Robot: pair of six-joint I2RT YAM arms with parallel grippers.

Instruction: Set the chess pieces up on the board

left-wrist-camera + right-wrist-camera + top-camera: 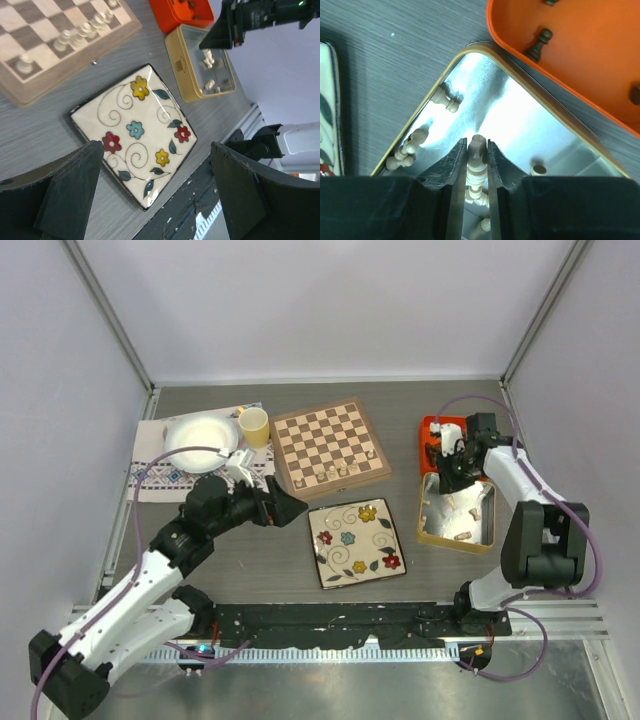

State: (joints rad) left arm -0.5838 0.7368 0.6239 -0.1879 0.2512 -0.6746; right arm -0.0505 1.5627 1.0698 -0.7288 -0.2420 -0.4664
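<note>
- The board carries only a handful of pale pieces, strung along the row by its edge nearest the arms. Most of its squares are bare.
- No dark piece shows on the board. The dark pieces that I can make out lie in the orange tray, off to the right.
- More pale ones lie loose on the floor of the gold tin, which sits just beside that tray and well apart from the board.
- The right gripper is clamped on one pale piece, head up between the jaws, over the tin. Whether the piece's base has left the tin floor, I cannot tell.
- The left gripper is spread wide and holds nothing. It hovers just left of the floral plate, near the board's front corner.
- My judgement is that the task is in its early part — one partial pale row placed, none of the dark side begun.
- What is left, as I read it, is to carry the gripped piece across to the board, then the rest of the pale ones from the tin, then the whole dark set from the tray.
</note>
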